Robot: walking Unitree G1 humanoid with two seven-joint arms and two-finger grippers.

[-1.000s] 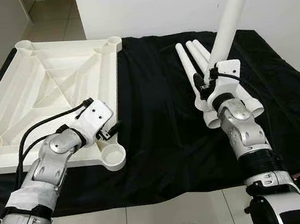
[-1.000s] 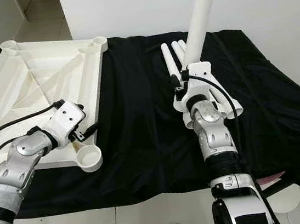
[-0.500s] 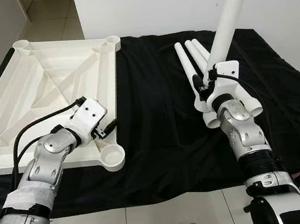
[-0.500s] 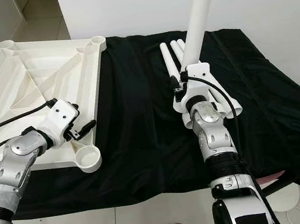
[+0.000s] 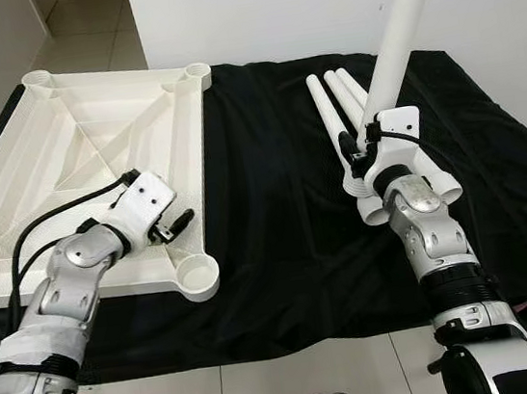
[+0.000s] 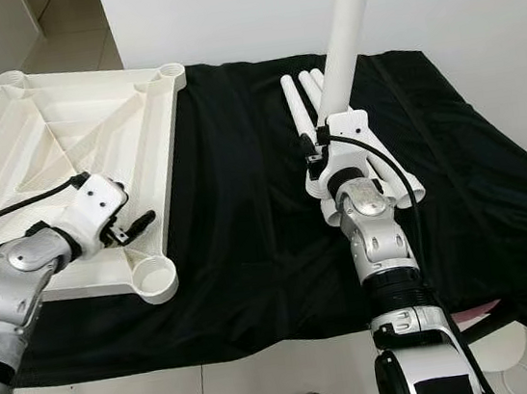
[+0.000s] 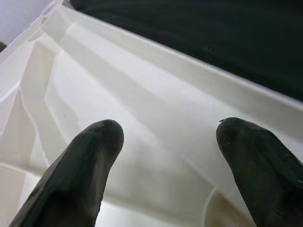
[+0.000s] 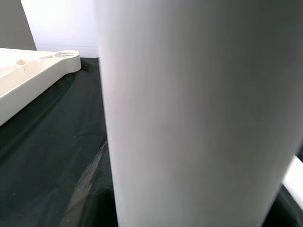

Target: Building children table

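Note:
A white children's tabletop [image 5: 64, 155] lies upside down on the left, with a round leg socket [image 5: 199, 277] at its near right corner. My left gripper [image 5: 179, 222] hovers open just above the tabletop's ribbed underside [image 7: 156, 109], near its right rim and a little behind that socket; nothing is between its fingers [image 7: 90, 151]. My right gripper [image 5: 354, 146] is shut on a long white table leg [image 5: 402, 33], held nearly upright and leaning right; the same leg [image 8: 189, 113] looms close in the right wrist view. Three more legs [image 5: 332, 115] lie on the cloth beside it.
A black cloth [image 5: 274, 205] covers the work surface, with open room between the tabletop and the legs. A white wall [image 5: 297, 8] stands behind. Pale floor tiles [image 5: 270, 390] show past the near edge.
My left gripper has drawn back to the left, from beside the near corner socket to over the tabletop's ribbed underside. The right arm and its upright leg have barely moved.

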